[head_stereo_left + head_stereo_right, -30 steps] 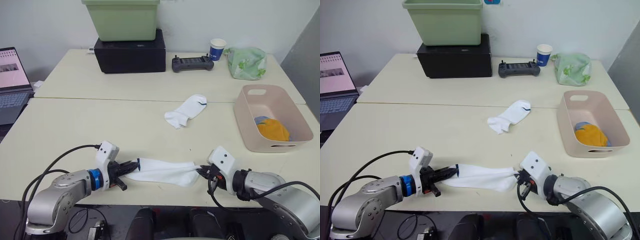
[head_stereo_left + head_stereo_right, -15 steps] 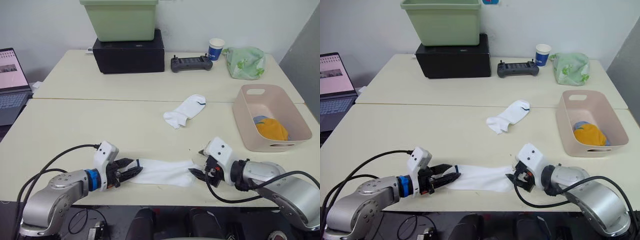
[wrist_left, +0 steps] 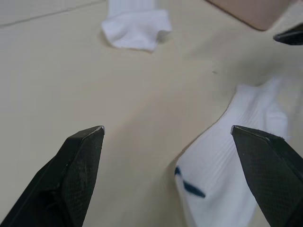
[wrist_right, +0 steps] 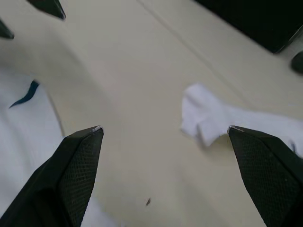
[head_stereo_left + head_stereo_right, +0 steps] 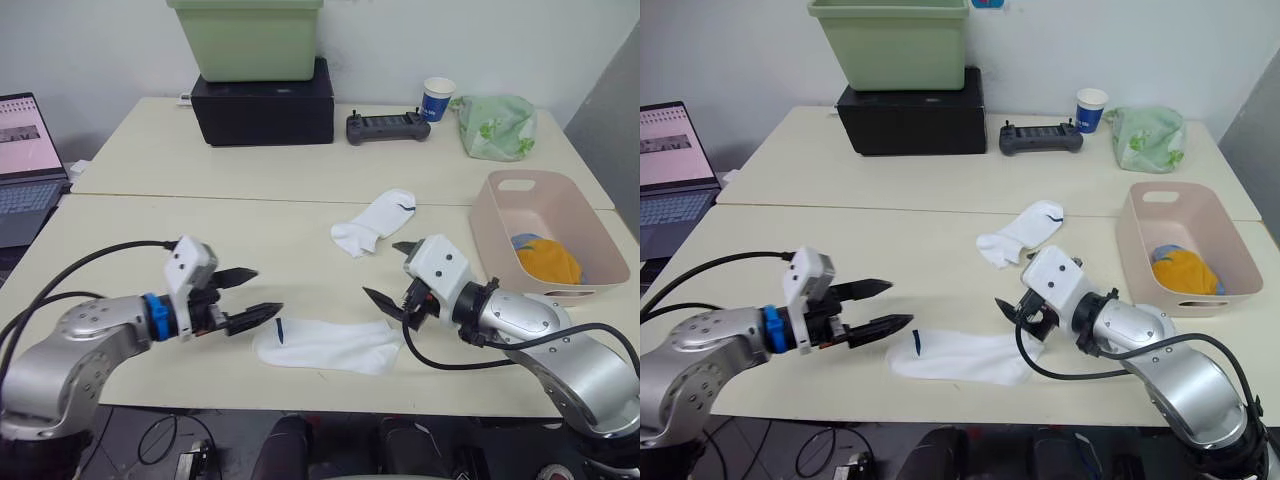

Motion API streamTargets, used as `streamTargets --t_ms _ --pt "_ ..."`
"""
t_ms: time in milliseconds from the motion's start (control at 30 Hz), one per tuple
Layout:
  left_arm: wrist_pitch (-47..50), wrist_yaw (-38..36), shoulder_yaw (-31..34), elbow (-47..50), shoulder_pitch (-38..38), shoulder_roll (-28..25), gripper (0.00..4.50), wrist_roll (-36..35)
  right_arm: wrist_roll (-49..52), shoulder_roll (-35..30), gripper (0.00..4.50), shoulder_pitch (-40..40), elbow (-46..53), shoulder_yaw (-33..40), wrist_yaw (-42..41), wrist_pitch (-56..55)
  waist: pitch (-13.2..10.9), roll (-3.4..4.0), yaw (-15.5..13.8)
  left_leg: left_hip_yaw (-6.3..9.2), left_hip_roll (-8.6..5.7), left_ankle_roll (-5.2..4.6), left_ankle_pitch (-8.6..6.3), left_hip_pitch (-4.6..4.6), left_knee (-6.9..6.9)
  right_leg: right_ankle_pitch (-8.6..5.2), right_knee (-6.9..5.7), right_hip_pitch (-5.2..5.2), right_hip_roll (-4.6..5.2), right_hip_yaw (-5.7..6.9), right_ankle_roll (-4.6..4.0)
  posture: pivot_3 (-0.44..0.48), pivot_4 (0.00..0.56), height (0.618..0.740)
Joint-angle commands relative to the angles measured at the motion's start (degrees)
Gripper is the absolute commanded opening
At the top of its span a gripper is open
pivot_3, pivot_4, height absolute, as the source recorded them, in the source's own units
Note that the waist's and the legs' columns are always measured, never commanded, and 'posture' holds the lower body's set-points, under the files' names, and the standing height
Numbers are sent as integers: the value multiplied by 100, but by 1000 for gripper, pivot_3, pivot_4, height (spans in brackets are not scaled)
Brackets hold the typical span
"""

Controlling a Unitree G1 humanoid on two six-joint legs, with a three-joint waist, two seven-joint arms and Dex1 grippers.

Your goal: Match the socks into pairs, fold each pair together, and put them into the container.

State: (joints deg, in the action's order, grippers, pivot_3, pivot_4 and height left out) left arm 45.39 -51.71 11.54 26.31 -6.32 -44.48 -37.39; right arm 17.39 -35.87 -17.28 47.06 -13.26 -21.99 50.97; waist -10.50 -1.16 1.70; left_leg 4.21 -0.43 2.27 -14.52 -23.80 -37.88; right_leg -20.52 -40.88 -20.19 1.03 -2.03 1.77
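Left eye view: white sock (image 5: pixel 325 346), no legible txt.

Two cream tables (image 5: pixel 150 250) butted together, seam running across. White wall (image 5: pixel 500 40) behind. Far table: green tub (image 5: pixel 247 38) on a black box (image 5: pixel 262 105) at the far edge; controller (image 5: pixel 387 127), paper cup (image 5: pixel 435 98), green-and-white bundle (image 5: pixel 493 125) toward the far right corner. Open laptop (image 5: pixel 25 165) beyond the left edge.
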Motion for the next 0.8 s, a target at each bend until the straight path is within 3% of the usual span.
streamTargets --t_ms 33,300,367,467,800 --pt "-53 -129 -222 -47 -292 124 4471 -221 -205 117 4500 121 -20 0 129 -201 0 0 2 0 1 0 0 -1 0 0 1 -1 0 0 0 0 150 720" --pt "-1057 -192 -869 -772 -503 587 4471 421 -619 -127 4500 313 -19 -249 59 -238 0 1 10 -1 1 0 0 0 -1 0 -4 -2 -1 -3 0 0 150 720" --pt "-1085 4 -825 -819 -596 806 4471 380 -1206 -421 4500 153 -172 -585 113 -546 0 0 4 0 1 0 0 -1 -2 0 -4 -2 -1 -1 0 0 150 720" --pt "-1292 -225 -862 -1026 -681 772 4471 465 -2630 -1045 4500 -347 -1019 -1551 -150 -1872 -1 1 20 -5 -1 0 0 -1 -6 0 -5 -4 -1 -6 0 0 150 720" --pt "-1686 -379 -938 -1136 -627 870 4471 598 -3923 -501 4500 -1108 -3152 -1989 -458 -3589 -1 0 13 -5 2 1 1 -2 -5 0 0 -3 -2 -4 0 0 150 720"
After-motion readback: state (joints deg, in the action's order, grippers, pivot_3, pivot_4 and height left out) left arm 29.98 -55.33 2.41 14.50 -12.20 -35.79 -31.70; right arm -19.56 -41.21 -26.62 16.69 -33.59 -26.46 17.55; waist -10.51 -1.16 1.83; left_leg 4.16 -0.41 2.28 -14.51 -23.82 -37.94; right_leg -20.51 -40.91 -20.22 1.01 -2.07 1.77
